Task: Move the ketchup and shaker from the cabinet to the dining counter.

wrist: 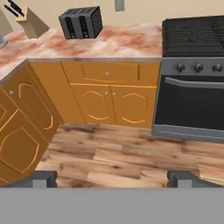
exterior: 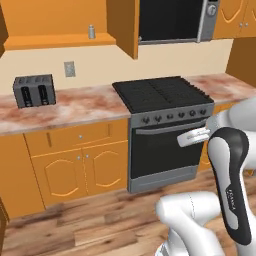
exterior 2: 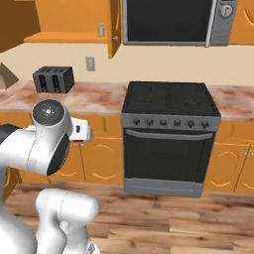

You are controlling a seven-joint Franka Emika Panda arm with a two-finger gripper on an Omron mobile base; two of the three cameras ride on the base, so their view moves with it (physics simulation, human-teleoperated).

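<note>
Jaws (wrist: pixel 112 178) spread wide, nothing between them; both dark fingertips (wrist: pixel 40 178) hang over bare wood floor (wrist: pixel 118 159), well clear of it. Ahead of the hand: orange base cupboards (wrist: pixel 107 94), and to their right a black oven (wrist: pixel 192 103) with a row of knobs. Marble countertop (exterior: pixel 75 107) above the cupboards carries a grey toaster (exterior: pixel 34 91); a knife block (wrist: pixel 30 21) stands further left. Shaker (exterior: pixel 91 31) upright on the orange shelf of the open cabinet (exterior: pixel 60 40), high above the toaster, beside the swung-out door (exterior: pixel 123 25). Microwave (exterior: pixel 175 20) hangs over the oven.
</note>
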